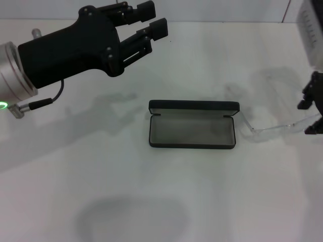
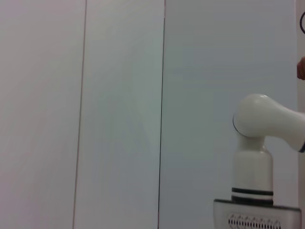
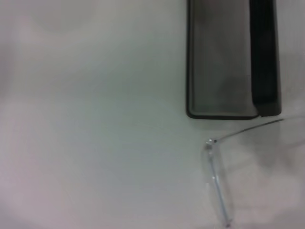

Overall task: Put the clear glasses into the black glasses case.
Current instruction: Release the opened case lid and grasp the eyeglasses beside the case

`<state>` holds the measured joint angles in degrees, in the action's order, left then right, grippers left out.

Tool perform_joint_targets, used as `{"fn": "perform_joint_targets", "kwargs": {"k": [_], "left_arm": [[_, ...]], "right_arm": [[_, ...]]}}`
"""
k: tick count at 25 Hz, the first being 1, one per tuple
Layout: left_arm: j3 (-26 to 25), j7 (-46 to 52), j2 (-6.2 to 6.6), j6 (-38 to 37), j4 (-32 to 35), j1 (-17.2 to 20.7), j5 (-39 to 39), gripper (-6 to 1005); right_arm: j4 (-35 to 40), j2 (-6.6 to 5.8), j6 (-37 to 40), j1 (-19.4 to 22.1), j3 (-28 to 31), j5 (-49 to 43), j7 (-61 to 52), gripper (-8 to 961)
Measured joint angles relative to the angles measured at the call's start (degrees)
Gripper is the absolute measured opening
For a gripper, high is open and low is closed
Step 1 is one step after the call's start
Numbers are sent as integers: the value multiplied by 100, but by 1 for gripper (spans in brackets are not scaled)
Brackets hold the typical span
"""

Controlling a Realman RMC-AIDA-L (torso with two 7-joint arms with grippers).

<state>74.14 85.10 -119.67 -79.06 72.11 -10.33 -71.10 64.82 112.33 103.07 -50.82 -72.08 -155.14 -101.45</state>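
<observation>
The right gripper (image 1: 314, 115), jaws open above the clear glasses (image 1: 275, 129), must carry them into the open black glasses case (image 1: 193, 132); the left gripper (image 1: 151, 21) hovers open-jawed, empty.

Black, grey and clear on white

The black glasses case (image 1: 193, 131) shows a grey lining; the clear glasses (image 1: 272, 129) are colourless. The left end effector (image 1: 147, 22) is black with a silver wrist, over a plain white tabletop (image 1: 227, 201).

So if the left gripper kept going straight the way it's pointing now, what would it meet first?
Probably nothing on the table. In the head view the left gripper is raised and points toward the far right, well above and beyond the open black glasses case. Its wrist view shows only wall and a white arm joint, though depth is unclear.
</observation>
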Motion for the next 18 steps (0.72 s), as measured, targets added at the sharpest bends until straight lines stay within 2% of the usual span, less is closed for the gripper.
{"fn": "perform_joint_targets", "kwargs": {"k": [4,14,18], "left_arm": [[-2,-2,-1,-4,-76,-5,-5,367],[-46,-3,8,-151,-161,-65,-26,367],[-67,-3,19,-368,-241,-125,-58,366]], "right_arm": [[-49,90,-371,-2,-216,-89,22,576],[-514,174,-737,-86,-497,-145,97,556],[-762,271,-975,-98,-593,-297,169,550]]}}
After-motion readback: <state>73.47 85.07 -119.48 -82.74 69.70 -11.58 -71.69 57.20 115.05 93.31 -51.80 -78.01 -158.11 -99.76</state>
